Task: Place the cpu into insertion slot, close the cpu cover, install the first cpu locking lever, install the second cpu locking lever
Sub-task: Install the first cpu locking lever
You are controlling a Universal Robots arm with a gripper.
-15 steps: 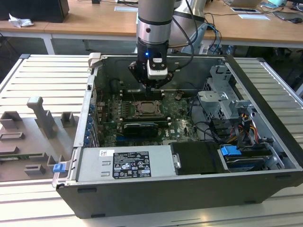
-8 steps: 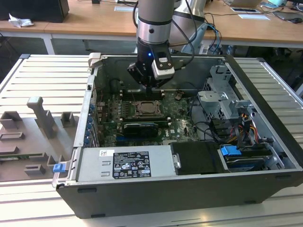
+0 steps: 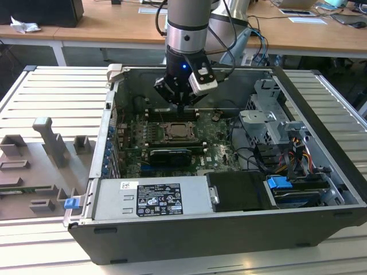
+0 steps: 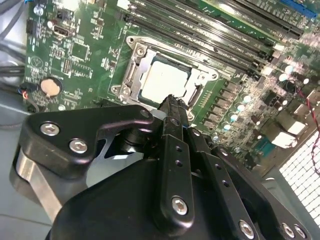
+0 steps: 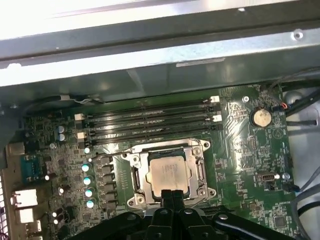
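One open computer case (image 3: pixel 229 240) is lying on its side on a slatted metal surface (image 3: pixel 46 91), with its inside facing up. Grey moulded fixtures (image 3: pixel 51 143) and a small blue clip (image 3: pixel 71 202) are sitting on the surface at the exterior view's left, well apart from the work. The arm (image 3: pixel 186 23) is reaching down into the case from above, partly covering the far end of the board in that view.

Inside the case, a boxy power supply (image 3: pixel 152 197) is lying along the near wall. A metal drive cage (image 3: pixel 266 106) is standing at the exterior view's right, and loose cables (image 3: pixel 252 154) are trailing between it and the green motherboard (image 5: pixel 240 165). Four long black memory slots (image 5: pixel 150 125) are running beside the insertion slot (image 5: pixel 126 158).

The cpu cover (image 5: pixel 165 151) is lying flat on the slot, framing the cpu (image 5: pixel 167 175), which is sitting inside with its pale top showing through the cut-out. Whether the levers are latched cannot be told. A coin battery (image 5: pixel 260 117) is sitting near the board's edge.

The gripper (image 5: pixel 172 194) is hanging just over one edge of the slot. Its fingers are pressed together with nothing between them, and its black body is hiding that edge in both wrist views.
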